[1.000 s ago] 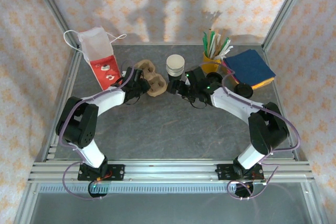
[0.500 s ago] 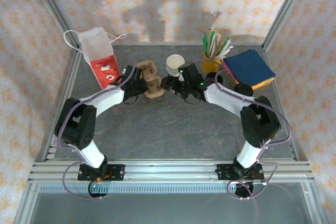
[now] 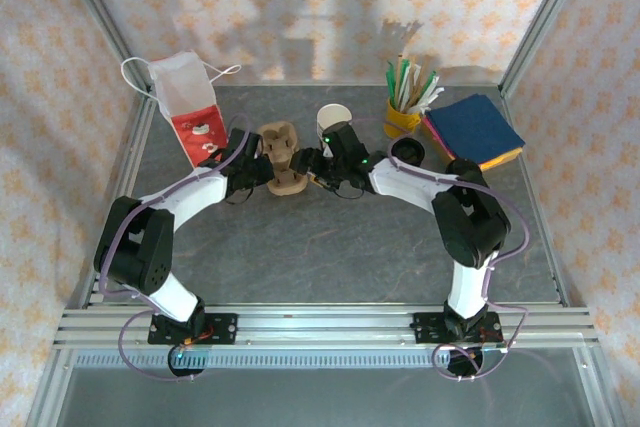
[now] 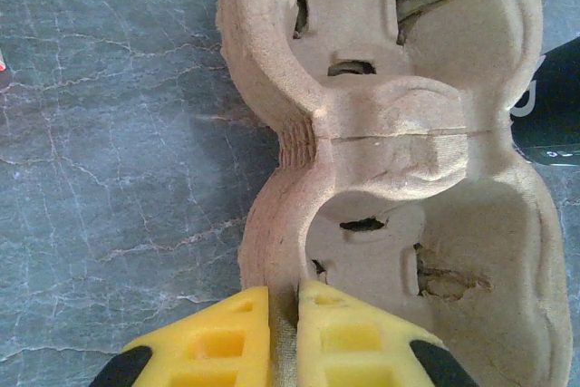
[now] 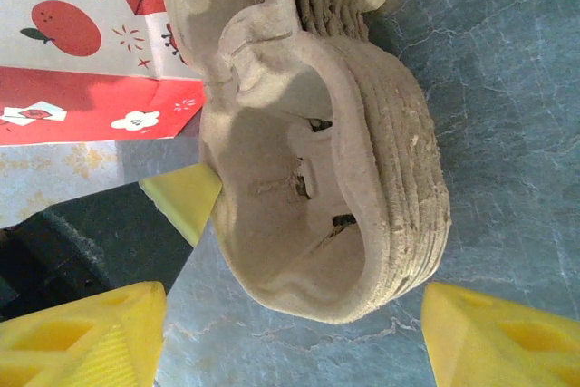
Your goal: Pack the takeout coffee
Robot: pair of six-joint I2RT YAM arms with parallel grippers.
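Takeout coffee (image 3: 333, 115) upright, mouth up, behind right hand (image 3: 311, 161), near cup carrier (image 3: 278, 139).

Left, red-white bag (image 3: 190, 112); centre, pulp carrier (image 3: 283, 139); right, mug (image 3: 402, 120), napkins (image 3: 472, 127).

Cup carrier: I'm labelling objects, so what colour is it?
The cup carrier is plain light brown, clearest in the left wrist view.

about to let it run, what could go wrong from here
The moulded brown pulp cup carrier looks like a nested stack; the open right pincer straddling it may drag several layers. The left pincer pinches only its thin rim, which might slip or tear. The pale paper coffee cup stands close behind the right arm, so a swing could tip it.
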